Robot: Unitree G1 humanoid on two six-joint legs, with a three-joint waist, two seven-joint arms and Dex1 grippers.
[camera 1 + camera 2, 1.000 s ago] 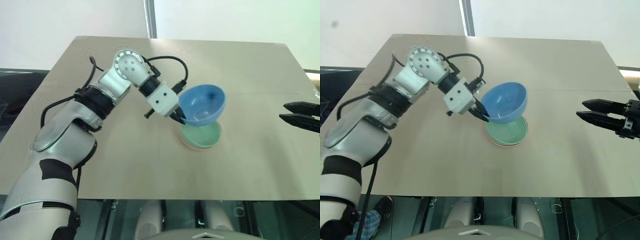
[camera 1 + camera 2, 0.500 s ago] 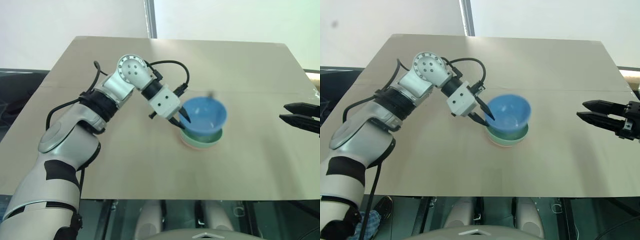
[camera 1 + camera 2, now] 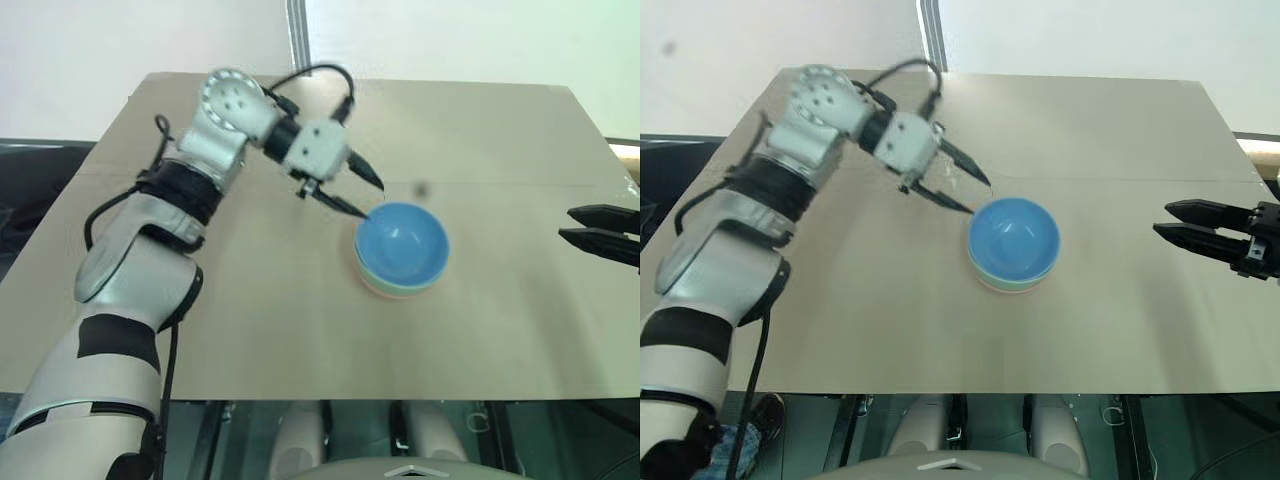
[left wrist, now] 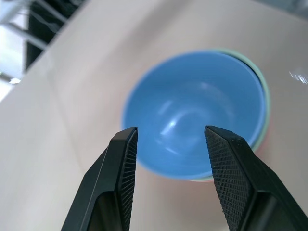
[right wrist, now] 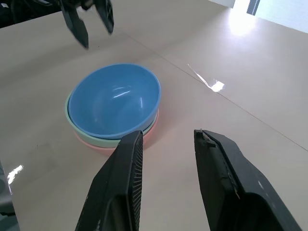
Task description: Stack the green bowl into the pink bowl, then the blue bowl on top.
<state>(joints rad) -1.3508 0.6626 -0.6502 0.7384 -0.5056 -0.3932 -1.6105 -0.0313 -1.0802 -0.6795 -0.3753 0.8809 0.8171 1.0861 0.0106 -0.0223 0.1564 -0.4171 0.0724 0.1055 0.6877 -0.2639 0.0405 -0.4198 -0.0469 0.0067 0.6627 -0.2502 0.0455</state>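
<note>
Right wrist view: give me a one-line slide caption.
Blue bowl nested in the green bowl and pink bowl on the table, right hand open in front.

1. The blue bowl (image 3: 401, 244), a second ago tilted in the left gripper's (image 3: 362, 194) grasp above the stack, now sits level inside the green bowl (image 5: 77, 125), itself nested in the pink bowl (image 5: 96, 145)
2. The left gripper has let go, its fingers parted, and has lifted up and away to hover just beside the blue bowl's rim, apart from it
</note>
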